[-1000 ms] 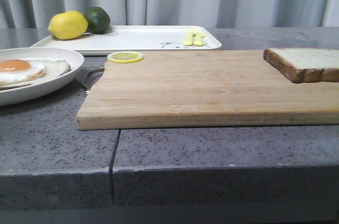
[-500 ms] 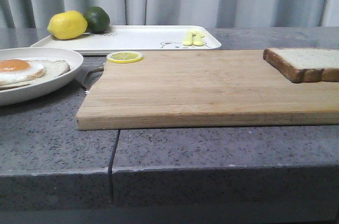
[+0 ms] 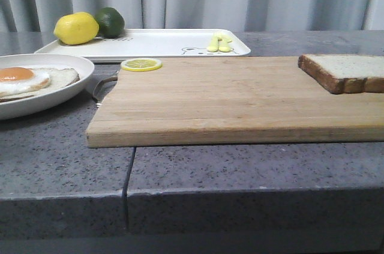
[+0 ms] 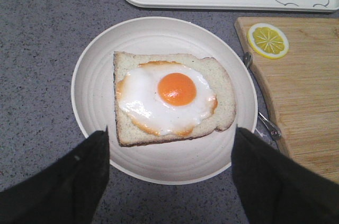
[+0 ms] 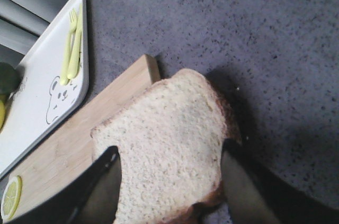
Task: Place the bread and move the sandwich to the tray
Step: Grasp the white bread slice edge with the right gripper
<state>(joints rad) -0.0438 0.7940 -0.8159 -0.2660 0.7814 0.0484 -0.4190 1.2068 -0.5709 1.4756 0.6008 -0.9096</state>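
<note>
The bread (image 5: 164, 150) is seen lying at the right-hand end of the cutting board (image 3: 228, 95), its far corner overhanging the board's edge above the grey table (image 3: 66, 152). In the right wrist view the right gripper (image 5: 167, 192) is positioned over the slice with one finger on each side of it; the fingers (image 5: 98, 187) are spread about as wide as the slice, and whether they already press on the crust cannot be told. The overhang appears to leave room for a finger to pass beside the slice.

The sandwich (image 4: 169, 97), one slice topped with a fried egg, is centred on the round plate (image 4: 92, 89) at the table's left. The left gripper (image 4: 169, 155) is hung above the plate's near rim, partly open with nothing held, its fingers (image 4: 79, 176) set wider than the slice but narrower than the plate.

The tray (image 3: 162, 42) is set behind the board and just beside the plate. A lemon (image 3: 76, 28) and a lime (image 3: 110, 21) are kept at its left end and yellow cutlery (image 3: 219, 42) near its right, so the middle is left bare for the plate. A lemon slice (image 3: 141, 64) is laid on the board's far left corner. Neither step is judged done: the egg is not yet covered, and the plate is not yet on the tray.
</note>
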